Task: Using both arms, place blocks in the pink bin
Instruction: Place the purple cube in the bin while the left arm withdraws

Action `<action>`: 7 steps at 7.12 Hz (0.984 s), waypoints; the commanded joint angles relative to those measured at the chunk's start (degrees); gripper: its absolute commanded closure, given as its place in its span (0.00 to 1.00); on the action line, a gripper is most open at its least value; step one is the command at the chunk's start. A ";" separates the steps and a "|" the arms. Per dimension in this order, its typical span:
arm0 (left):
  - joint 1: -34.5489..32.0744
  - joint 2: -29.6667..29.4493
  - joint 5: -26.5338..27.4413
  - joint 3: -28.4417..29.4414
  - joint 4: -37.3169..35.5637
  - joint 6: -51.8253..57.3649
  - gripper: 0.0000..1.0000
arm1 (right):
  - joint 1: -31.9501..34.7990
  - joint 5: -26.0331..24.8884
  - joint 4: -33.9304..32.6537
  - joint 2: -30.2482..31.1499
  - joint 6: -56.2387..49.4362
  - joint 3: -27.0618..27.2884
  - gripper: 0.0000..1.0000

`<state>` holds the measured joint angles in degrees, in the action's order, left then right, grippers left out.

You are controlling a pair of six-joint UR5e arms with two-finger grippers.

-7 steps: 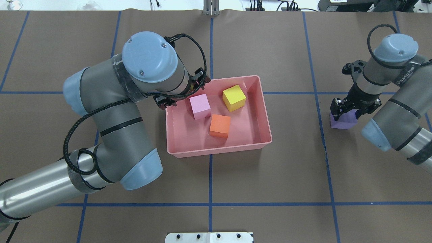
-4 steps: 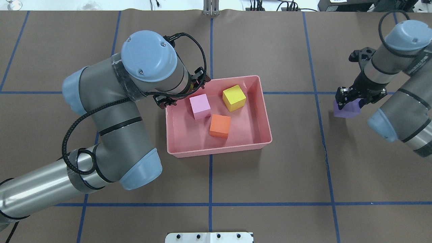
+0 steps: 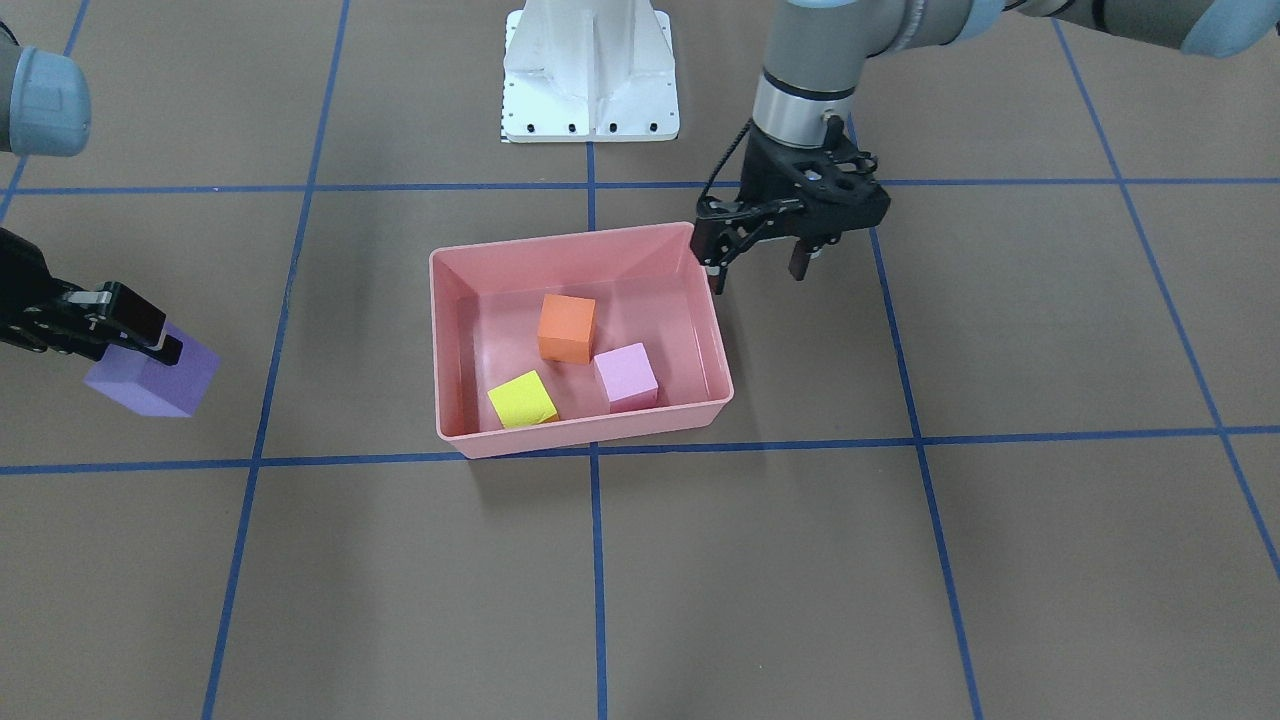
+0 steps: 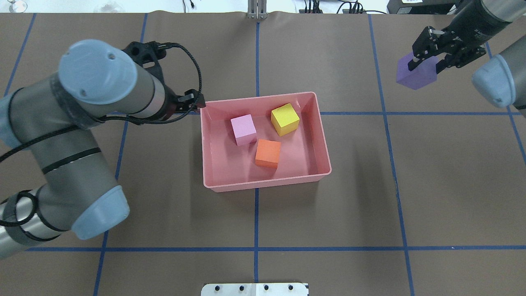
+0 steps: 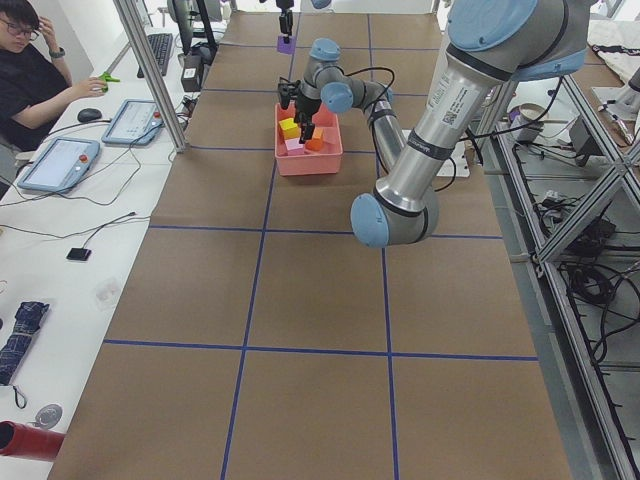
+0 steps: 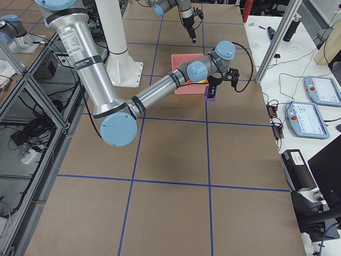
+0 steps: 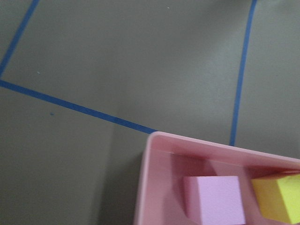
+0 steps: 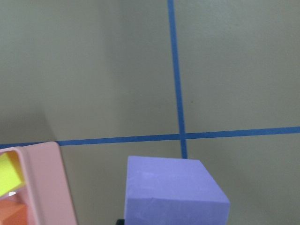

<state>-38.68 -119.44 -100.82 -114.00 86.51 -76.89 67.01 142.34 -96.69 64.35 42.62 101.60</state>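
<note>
The pink bin (image 4: 267, 187) sits mid-table and holds the light pink block (image 4: 243, 129), the yellow block (image 4: 285, 119) and the orange block (image 4: 268, 153). My left gripper (image 3: 757, 272) is open and empty, just outside the bin's corner on my left. The left wrist view shows that corner (image 7: 145, 187) with the pink block (image 7: 215, 199). My right gripper (image 4: 429, 57) is shut on the purple block (image 4: 415, 73) and holds it above the table, far to the bin's right. The purple block also shows in the front view (image 3: 155, 375) and the right wrist view (image 8: 173, 192).
The white pedestal (image 3: 590, 70) stands at my side of the table. Blue tape lines grid the brown table cover. An operator (image 5: 30, 70) sits at a side desk with tablets beyond the table's far edge.
My left arm has drawn back from over the bin to its left corner. My right gripper has lifted the purple block off the table and carried it toward the far edge.
</note>
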 commanded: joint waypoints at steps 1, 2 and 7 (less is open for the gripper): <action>-4.37 8.33 -0.86 -3.94 0.33 8.92 0.01 | -5.19 -0.31 -3.07 -6.40 11.59 2.10 1.00; -6.74 9.91 -3.30 -4.03 0.50 11.99 0.01 | -9.75 -2.22 -3.06 -10.08 19.44 2.46 1.00; -10.89 15.81 -5.61 -5.35 1.29 19.06 0.01 | -30.78 -21.92 2.69 -17.50 31.00 -1.56 1.00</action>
<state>-49.24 -104.92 -106.36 -118.92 87.42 -58.08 39.63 123.87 -97.78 47.96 70.91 102.33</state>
